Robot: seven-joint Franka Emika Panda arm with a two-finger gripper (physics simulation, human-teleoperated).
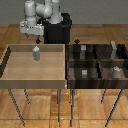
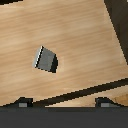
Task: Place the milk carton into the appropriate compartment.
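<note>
The small pale grey-white milk carton with a peaked gable top (image 1: 36, 53) stood upright on the floor of the light wooden tray (image 1: 10, 70), near its far wall and free of any grip. The robot's white hand (image 1: 37, 39) hung behind the tray's far wall, well away from the carton, not touching it. In the wrist view the carton (image 2: 46, 58) sat well beyond the two dark fingertips (image 2: 23, 103), which were spread apart. The dark wooden compartment bin (image 1: 98, 63) stood at the exterior view's right on the worktop.
</note>
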